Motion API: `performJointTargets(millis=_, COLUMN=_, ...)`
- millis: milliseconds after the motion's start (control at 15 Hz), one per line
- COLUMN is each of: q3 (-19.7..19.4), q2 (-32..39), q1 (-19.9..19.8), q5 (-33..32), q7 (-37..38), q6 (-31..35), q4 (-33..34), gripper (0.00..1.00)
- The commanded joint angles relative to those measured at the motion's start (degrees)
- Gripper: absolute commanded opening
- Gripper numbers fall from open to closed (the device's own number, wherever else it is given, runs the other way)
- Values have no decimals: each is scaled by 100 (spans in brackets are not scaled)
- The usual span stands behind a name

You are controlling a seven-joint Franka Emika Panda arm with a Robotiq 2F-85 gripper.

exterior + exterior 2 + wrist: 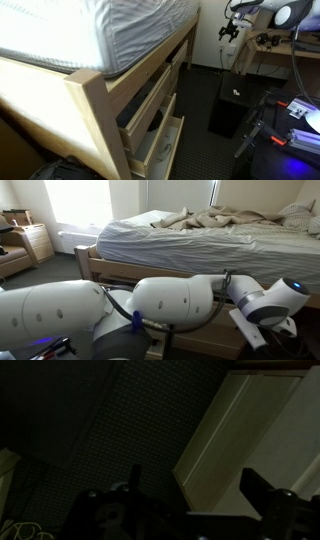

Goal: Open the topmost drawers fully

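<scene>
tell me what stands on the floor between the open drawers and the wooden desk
A black box stands on the dark floor between the topmost drawers and the desk. It shows in an exterior view and in the wrist view.

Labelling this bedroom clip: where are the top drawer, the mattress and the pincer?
top drawer [148,113], in an exterior view, wooden side panel
mattress [120,35], in an exterior view, its side
pincer [197,488], wrist view, midway between fingertips

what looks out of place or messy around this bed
The drawers under the bed frame stand partly pulled out, one showing dark contents. The bedding lies rumpled on the mattress. Nothing looks spilled or broken.
</scene>
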Motion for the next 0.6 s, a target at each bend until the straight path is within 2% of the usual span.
performJointTargets(millis=0, q3=145, q2=-165, q1=609, q5=132, q7=1041, q6=85, q4=-45, gripper=100)
performJointTargets(millis=267, q3=372, q2=-369, q1=1356, q5=462, q7=2388, q6=-151, q4=-103, gripper=100)
performJointTargets(millis=333, q3=248, q2=-243, q1=1204, q5=356, q7=1950, q6=39, q4=-41, gripper=100)
performJointTargets(millis=533, q3=222, q2=-259, q1=1399, q5=349, q7=2091, q6=58, q4=-46, gripper=100)
